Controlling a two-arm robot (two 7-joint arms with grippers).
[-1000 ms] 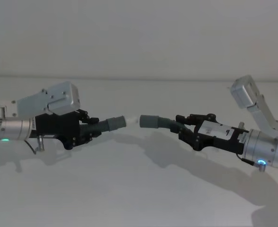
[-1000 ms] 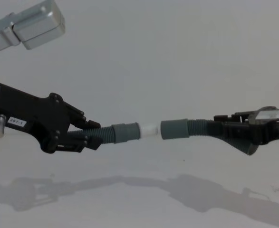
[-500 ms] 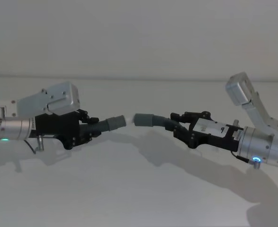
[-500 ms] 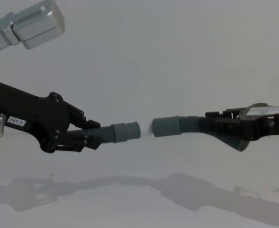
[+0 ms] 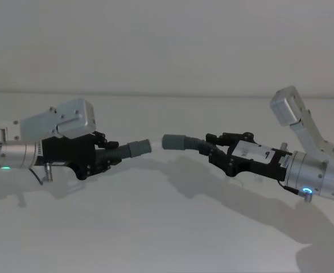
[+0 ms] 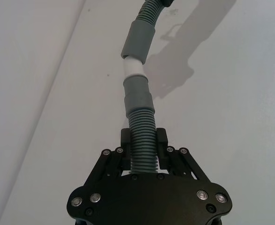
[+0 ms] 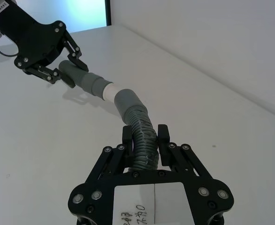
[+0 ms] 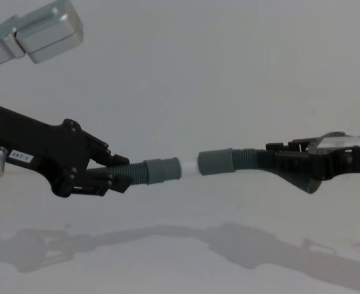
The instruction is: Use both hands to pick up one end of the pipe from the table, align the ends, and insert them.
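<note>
White plug tip (image 8: 190, 166) meets the curved piece's cuff (image 8: 216, 162), not visibly inside.

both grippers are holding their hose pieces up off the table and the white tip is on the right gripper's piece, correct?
Not quite: the white tip is on the piece held by the left gripper, as the chest view shows. The right gripper holds the piece with the plain grey cuff. Both pieces are off the table.
</note>
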